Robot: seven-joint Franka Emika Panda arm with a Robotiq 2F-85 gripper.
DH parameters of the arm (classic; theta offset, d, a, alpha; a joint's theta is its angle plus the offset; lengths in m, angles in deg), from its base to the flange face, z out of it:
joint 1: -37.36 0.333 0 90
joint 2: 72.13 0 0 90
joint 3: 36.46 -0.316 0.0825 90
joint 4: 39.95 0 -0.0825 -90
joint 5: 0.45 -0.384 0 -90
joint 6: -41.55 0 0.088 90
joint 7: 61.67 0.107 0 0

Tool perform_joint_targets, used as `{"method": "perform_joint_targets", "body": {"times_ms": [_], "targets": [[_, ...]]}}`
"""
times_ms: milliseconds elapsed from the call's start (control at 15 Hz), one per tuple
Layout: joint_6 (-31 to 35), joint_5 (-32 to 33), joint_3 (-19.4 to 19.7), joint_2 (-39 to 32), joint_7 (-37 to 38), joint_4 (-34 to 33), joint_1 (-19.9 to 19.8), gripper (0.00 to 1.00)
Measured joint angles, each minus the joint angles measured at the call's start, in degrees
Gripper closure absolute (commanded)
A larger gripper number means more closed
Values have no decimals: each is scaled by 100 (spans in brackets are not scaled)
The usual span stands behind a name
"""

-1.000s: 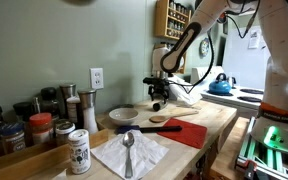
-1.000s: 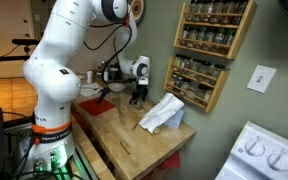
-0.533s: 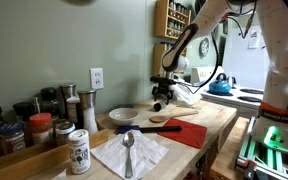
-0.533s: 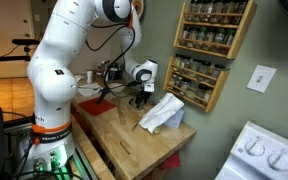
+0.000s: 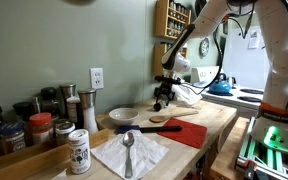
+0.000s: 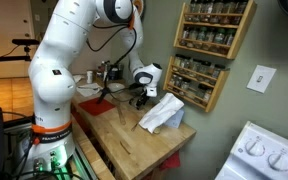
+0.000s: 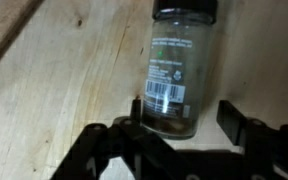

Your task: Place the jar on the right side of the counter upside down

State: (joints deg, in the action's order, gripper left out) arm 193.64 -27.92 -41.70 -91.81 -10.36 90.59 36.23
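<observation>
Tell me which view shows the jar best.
The wrist view: the jar appears large, barcode label visible, between the gripper's open jaws. In both exterior views it is too small to make out.

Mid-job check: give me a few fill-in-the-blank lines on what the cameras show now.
In the wrist view, the small slim barcode-labelled jar has a ___ lid.
It sits between the ___ of the black gripper.
The pale counter behind it is made of ___.
In an exterior view, a metal spoon lies on a white ___.
Missing words: black; fingers; wood; napkin.
</observation>
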Motion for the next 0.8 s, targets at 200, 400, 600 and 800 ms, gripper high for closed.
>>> {"method": "perform_joint_targets", "body": {"times_ms": [200,400,600,800], "targets": [[-157,-485,-13,-29,-675,0,-96,11],[-333,-892,-9,-55,-1246,-6,-189,1],[-575,-1344,10,-75,-1828,-24,-268,28],[-910,-1753,67,-79,-2394,-66,-331,50]]}}
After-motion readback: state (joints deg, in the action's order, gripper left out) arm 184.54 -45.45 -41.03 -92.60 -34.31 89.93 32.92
